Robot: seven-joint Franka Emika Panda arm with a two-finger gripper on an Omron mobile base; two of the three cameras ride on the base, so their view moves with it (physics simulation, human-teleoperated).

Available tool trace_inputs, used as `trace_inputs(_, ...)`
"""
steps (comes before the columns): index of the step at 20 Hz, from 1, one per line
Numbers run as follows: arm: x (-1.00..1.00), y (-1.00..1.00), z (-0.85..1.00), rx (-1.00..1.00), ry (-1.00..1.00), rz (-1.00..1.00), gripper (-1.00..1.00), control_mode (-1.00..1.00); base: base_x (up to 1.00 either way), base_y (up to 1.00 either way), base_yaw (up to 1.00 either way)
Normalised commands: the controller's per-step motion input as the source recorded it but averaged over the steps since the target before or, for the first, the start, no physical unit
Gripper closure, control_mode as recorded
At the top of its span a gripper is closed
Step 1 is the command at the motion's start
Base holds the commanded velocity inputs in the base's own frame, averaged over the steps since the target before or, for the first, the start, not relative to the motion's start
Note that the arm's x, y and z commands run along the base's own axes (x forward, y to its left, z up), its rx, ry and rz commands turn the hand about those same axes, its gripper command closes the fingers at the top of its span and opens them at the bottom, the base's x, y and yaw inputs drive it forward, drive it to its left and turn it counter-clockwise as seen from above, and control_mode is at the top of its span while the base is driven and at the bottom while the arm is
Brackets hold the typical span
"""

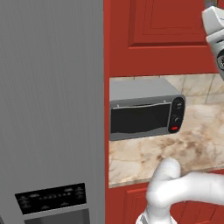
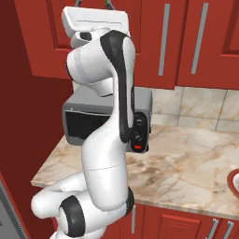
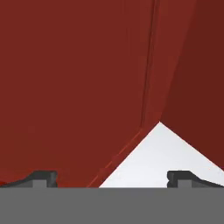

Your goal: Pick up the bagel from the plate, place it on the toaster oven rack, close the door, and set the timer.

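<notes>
A grey toaster oven [image 1: 146,114] is seen on a marbled countertop [image 1: 175,153], its dark glass door [image 1: 140,118] standing shut, with two knobs and a red button on its right panel. No step of the task is judged to be done: nothing is held, the door would have to be opened before the rack can be reached, and the bagel has not been picked up. At the right edge of the right base view, a sliver of a red-rimmed plate [image 2: 233,181] is glimpsed; the bagel itself cannot be made out. The gripper [image 3: 111,177] is raised high, its two dark fingertips [image 3: 41,177] spread wide apart and empty, pointed at red cabinet doors [image 3: 78,87]. The oven is found well below the fingers, and the plate well below and far off to one side.
</notes>
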Motion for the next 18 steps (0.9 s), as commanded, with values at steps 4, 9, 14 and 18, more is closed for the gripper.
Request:
trace_inputs(4, 0.46, 0.52, -0.24, 0.47, -0.46, 0.32, -1.0, -1.0, 0.0, 0.0, 0.0)
trace_inputs(9, 0.08, 0.66, -0.04, 0.43, -0.56, 0.34, -1.0, -1.0, 0.0, 0.0, 0.0)
trace_inputs(14, 0.0, 0.76, -0.14, 0.34, -0.32, 0.34, -1.0, -1.0, 0.0, 0.0, 0.0)
trace_inputs(18, 0.0, 0.86, -0.11, 0.26, -0.25, 0.42, -1.0, -1.0, 0.0, 0.0, 0.0)
